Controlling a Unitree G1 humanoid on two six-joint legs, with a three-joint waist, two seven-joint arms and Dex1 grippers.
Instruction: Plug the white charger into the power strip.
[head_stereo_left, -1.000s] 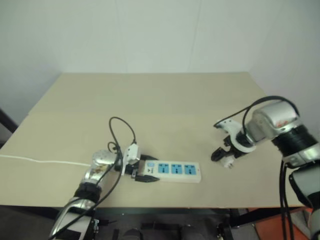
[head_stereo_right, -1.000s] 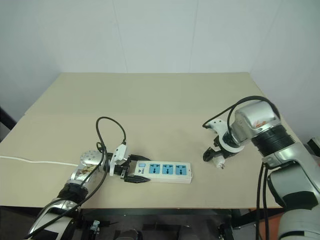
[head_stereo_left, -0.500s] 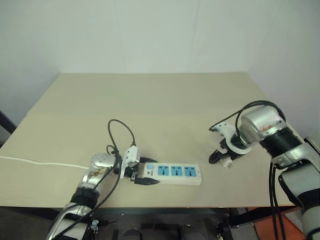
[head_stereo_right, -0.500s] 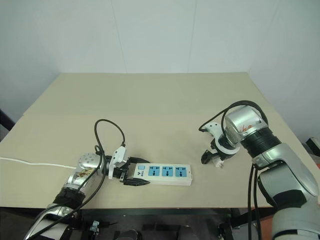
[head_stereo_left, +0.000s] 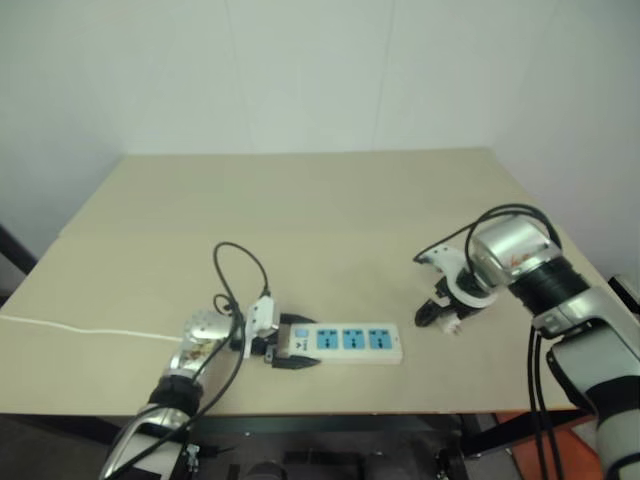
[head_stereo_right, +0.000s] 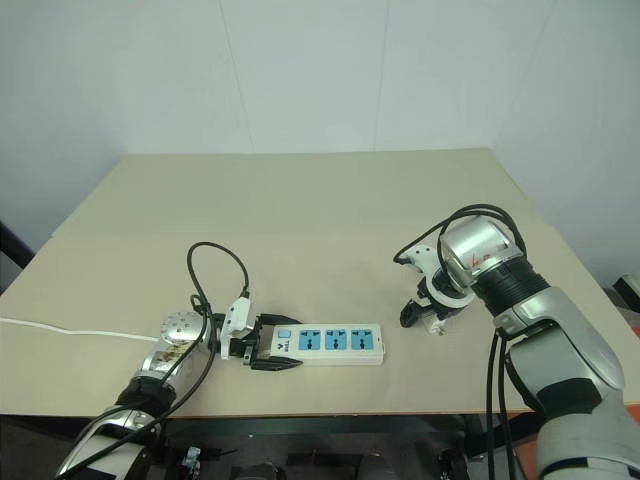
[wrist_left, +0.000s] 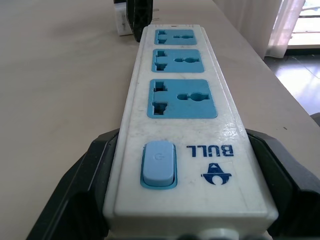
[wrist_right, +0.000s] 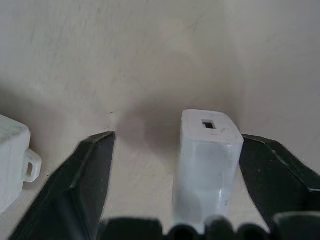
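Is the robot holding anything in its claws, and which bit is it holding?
The left claw clamps the power strip at its switch end. The right claw sits around the white charger, touching one side with a gap on the other, so no grip yet.

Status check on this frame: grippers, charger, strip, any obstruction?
Left gripper clamped on the power strip at its switch end. Right gripper straddles the white charger, jaws not yet shut. Charger lies on the table, clear of the strip. No obstruction seen.

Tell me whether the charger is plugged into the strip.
Not plugged: the white charger sits on the table, apart from the power strip, whose three sockets are empty.
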